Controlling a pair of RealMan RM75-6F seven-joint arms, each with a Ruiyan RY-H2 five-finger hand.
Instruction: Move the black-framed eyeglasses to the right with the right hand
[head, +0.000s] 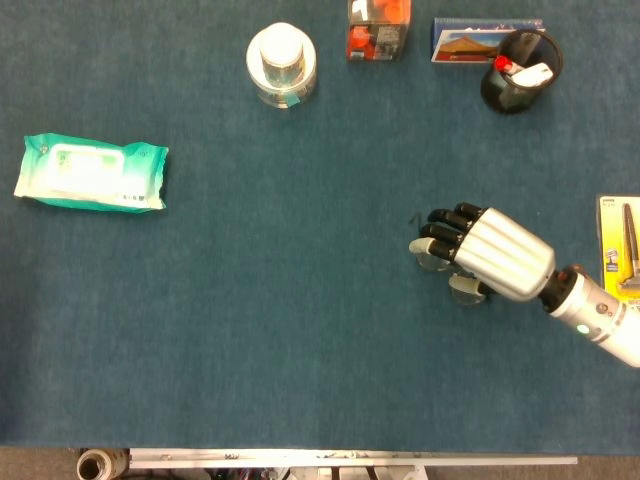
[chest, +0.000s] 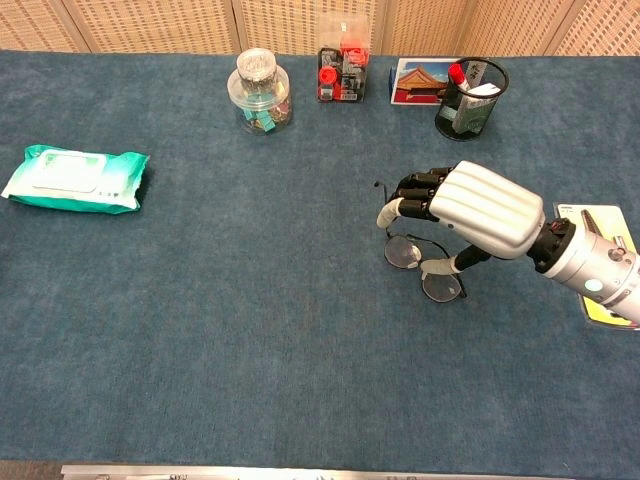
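The black-framed eyeglasses (chest: 404, 253) lie on the blue table cloth right of centre, their two round lenses showing below my right hand (chest: 480, 208). The hand arches over them, its dark fingers (chest: 408, 193) curled down at the far side of the frame and the thumb (chest: 438, 268) pressed in by the bridge. In the head view the hand (head: 490, 255) hides most of the eyeglasses (head: 466, 290); only lens edges peek out. One thin temple sticks out to the left of the fingers. My left hand appears in neither view.
A yellow tool package (head: 622, 245) lies at the right table edge, just beyond the wrist. Along the back stand a black mesh pen holder (head: 520, 70), a postcard (head: 462, 42), a red box (head: 379, 28) and a clear jar (head: 281, 65). A green wipes pack (head: 92, 173) lies far left.
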